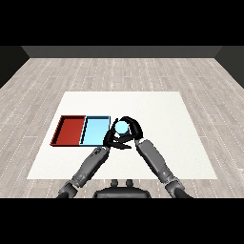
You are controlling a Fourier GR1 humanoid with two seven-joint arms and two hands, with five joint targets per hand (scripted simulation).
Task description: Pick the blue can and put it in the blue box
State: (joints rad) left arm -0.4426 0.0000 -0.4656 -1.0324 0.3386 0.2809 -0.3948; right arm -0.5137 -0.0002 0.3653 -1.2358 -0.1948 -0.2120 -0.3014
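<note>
The blue can [122, 127] stands upright just right of the light blue tray [94, 131], seen from above as a pale blue round top. My right hand [134, 128] is curled round it, with fingers arching over its far side and thumb on the near side. I cannot tell whether the can rests on the table or is lifted. My left hand [110, 138] lies low against the can's near left side, by the tray's right edge, its fingers relaxed and holding nothing.
A red tray [70, 130] lies against the left side of the light blue tray; nothing shows inside either. The white table [167, 114] stretches right and beyond the hands. Both forearms come in from the lower corners and meet near the middle.
</note>
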